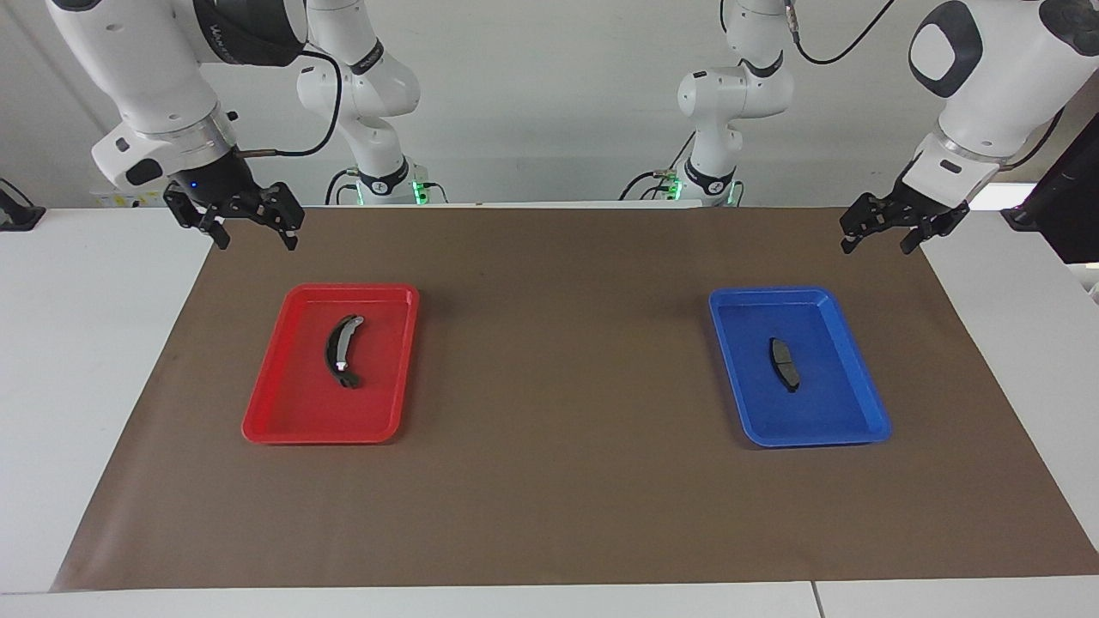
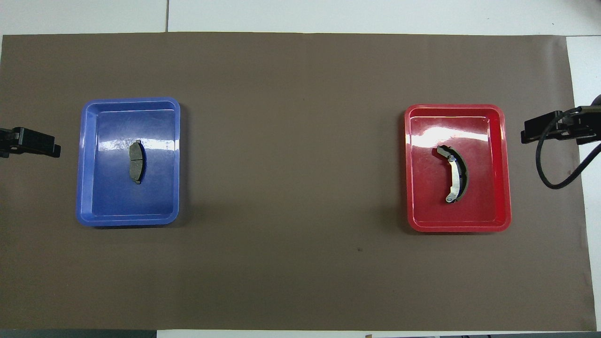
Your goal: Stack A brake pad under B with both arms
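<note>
In the blue tray (image 1: 828,412) toward the left arm's end of the table, locate the A brake pad (image 1: 783,364) lying flat; in the red tray (image 1: 292,403) toward the right arm's end, locate B (image 1: 343,351), well apart from it. Note the left gripper (image 1: 889,232) raised near the middle of the mat's left edge, fingers spread and holding nothing, and the right gripper (image 1: 245,227) likewise spread and empty near the middle of the right edge. Expect slipping when pinching so thin a pad off the tray floor, rocking or sliding of the curved B once set on the shorter pad, and a reversed stack if placing B first.
</note>
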You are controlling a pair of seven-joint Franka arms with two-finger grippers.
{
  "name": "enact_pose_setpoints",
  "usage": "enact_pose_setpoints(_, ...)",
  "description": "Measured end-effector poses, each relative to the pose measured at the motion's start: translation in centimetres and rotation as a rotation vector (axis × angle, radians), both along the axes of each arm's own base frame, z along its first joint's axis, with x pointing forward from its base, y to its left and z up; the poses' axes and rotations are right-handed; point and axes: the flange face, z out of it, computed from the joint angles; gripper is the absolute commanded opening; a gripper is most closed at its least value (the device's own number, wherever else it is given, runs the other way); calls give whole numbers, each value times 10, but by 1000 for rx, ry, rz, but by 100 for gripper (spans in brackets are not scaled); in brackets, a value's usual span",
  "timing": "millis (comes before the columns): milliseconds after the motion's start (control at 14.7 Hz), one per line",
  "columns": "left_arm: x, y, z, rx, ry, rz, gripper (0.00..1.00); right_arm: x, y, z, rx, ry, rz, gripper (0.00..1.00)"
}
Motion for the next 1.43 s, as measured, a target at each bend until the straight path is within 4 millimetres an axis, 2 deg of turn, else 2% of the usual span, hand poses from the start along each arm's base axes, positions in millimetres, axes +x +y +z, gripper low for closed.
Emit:
enact_pose_setpoints(682, -1, 1, 0, 0, 4, 2, 99, 0, 0, -1, 0, 2, 0, 100)
enact_pose_setpoints(955, 3, -5, -5, 1, -20, -9, 99, 0, 0, -1, 0, 3, 0, 100)
enact_pose_setpoints(1159, 8, -12, -26, 1, -48, -19, 99, 0, 0, -1, 0, 3, 0, 100)
enact_pose_setpoints(1432, 12, -22, -76, 1, -78, -32, 99, 0, 0, -1, 0, 3, 0, 100)
